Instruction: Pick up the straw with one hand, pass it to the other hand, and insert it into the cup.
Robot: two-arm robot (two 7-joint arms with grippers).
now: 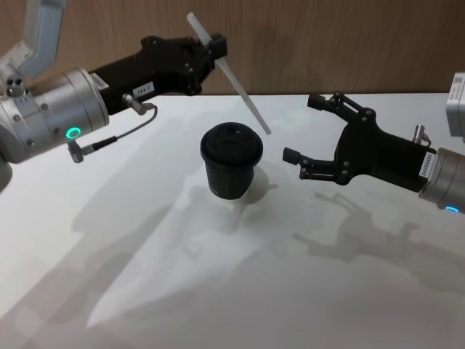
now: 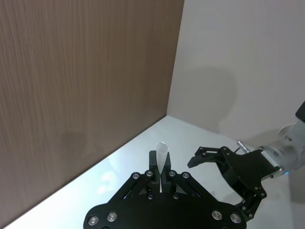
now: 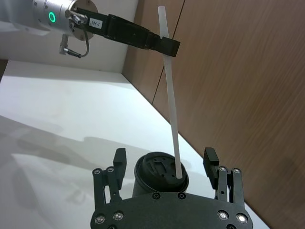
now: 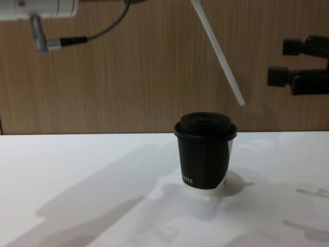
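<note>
Head view has the left gripper (image 1: 216,49) clamped on the straw (image 1: 232,80) close to its upper end, high over the table's (image 1: 145,291) back edge. The straw's long axis slants down from those jaws toward the robot's right. Its free lower tip hangs in the air above the cup (image 1: 231,171) and just off the right side of the lid (image 4: 205,122), not touching it. The cup stands upright on the table, nearer the back edge than the front.

The right gripper (image 1: 301,127) hovers to the right of the cup with its jaws spread wide and nothing in them. It sits about level with the straw's tip.

Judging by this, insertion depends on bringing the tip leftward over the lid and standing the straw more upright before lowering. The lid's opening is too small to place surely.
</note>
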